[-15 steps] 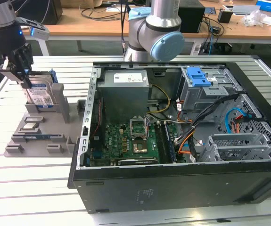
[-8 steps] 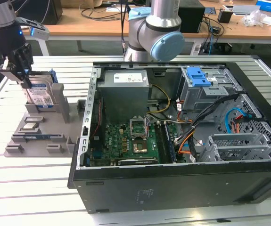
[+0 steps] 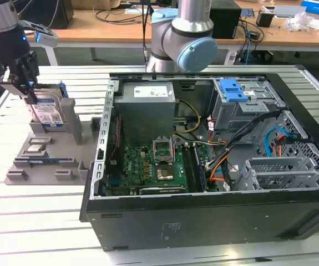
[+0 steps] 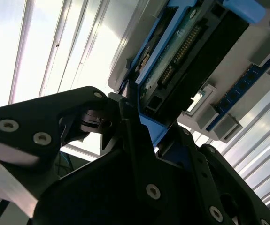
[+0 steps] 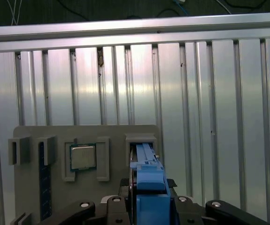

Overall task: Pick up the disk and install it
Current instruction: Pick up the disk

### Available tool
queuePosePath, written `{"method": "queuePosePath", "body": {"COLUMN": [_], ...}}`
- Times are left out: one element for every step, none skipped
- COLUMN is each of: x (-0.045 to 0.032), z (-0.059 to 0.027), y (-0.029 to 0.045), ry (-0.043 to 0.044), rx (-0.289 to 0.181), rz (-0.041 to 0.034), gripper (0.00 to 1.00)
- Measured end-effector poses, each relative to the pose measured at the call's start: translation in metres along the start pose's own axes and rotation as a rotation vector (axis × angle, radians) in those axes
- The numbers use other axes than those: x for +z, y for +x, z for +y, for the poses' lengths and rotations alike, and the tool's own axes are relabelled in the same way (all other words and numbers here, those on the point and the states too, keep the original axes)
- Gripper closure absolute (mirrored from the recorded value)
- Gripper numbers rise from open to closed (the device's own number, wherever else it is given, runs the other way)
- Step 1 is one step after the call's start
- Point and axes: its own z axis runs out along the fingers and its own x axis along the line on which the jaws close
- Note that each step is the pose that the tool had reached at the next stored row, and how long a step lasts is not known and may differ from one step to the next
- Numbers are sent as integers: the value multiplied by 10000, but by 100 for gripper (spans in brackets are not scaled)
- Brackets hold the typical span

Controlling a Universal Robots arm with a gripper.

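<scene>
The gripper [image 3: 28, 90] straddles the top edge of the disk [image 4: 186, 51]; in the second wrist view its jaws appear to pinch the blue side rail, a hold suited to lifting edgewise. The disk stands upright in a slot of the gray fixture [image 3: 42, 166] at the exterior view's left. Farther off, the open computer case [image 3: 203, 216] lies on its side, exposing its drive cage [image 3: 242, 108].

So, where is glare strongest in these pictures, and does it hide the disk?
Second wrist view: the slatted table is washed out almost white, but the disk is readable. First wrist view: soft reflections streak the table, no detail lost. Exterior view: even light, the disk clear in its grey holder.
</scene>
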Motion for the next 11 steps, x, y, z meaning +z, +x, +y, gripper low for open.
{"method": "queuePosePath", "body": {"x": [-7, -20, -37, -56, -75, -123, -156, -176, -204, -231, -249], "z": [0, 0, 0, 0, 0, 0, 0, 0, 0, -1, -1], "y": [0, 0, 0, 0, 0, 0, 0, 0, 0, 0, 0], "ry": [1, 0, -1, 0, 0, -1, -2, -1, 0, 0, -1], "rx": [0, 0, 0, 0, -1, 0, 0, 0, 0, 0, 0], "rz": [-1, 0, 1, 0, 0, 0, 0, 0, 0, 0, 0], "gripper": [63, 63, 63, 63, 63, 63, 63, 63, 63, 63, 63]}}
